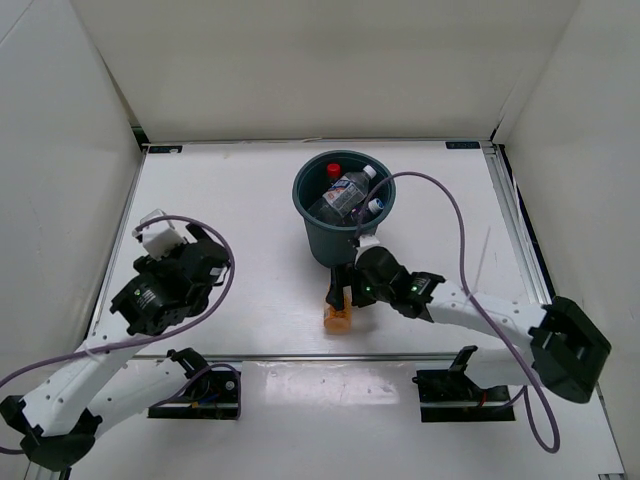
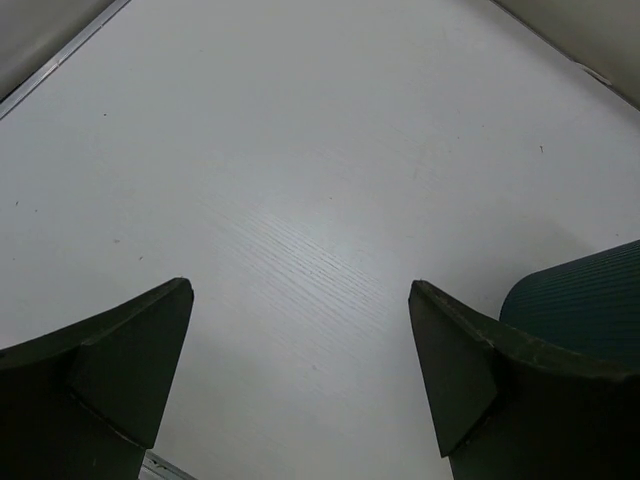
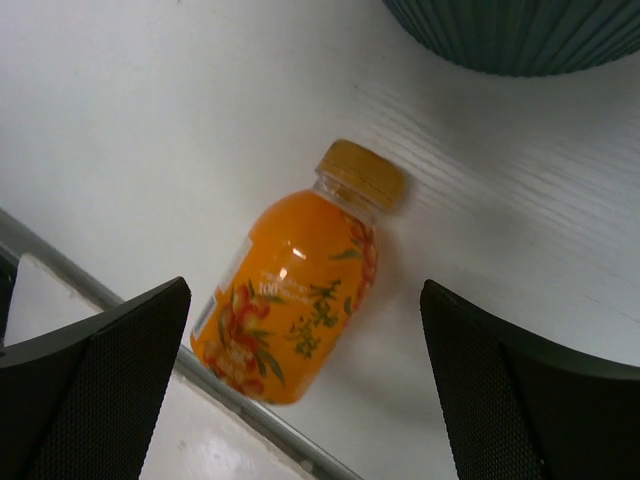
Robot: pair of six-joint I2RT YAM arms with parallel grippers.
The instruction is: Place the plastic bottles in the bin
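The dark teal bin (image 1: 318, 240) stands at the table's middle back; clear bottles (image 1: 350, 190) and one with a red cap (image 1: 333, 169) lie inside it. The orange bottle (image 1: 338, 310) lies on its side on the table just in front of the bin, near the front edge. In the right wrist view the orange bottle (image 3: 290, 300) lies between my open fingers, cap towards the bin (image 3: 520, 35). My right gripper (image 1: 342, 290) is open, right above it. My left gripper (image 1: 205, 262) is open and empty over bare table at the left; the bin's wall (image 2: 590, 290) shows at its right.
White walls enclose the table on three sides. A metal rail (image 3: 250, 425) runs along the table's front edge, right beside the orange bottle. Purple cables (image 1: 450, 205) loop from both arms, one arching past the bin.
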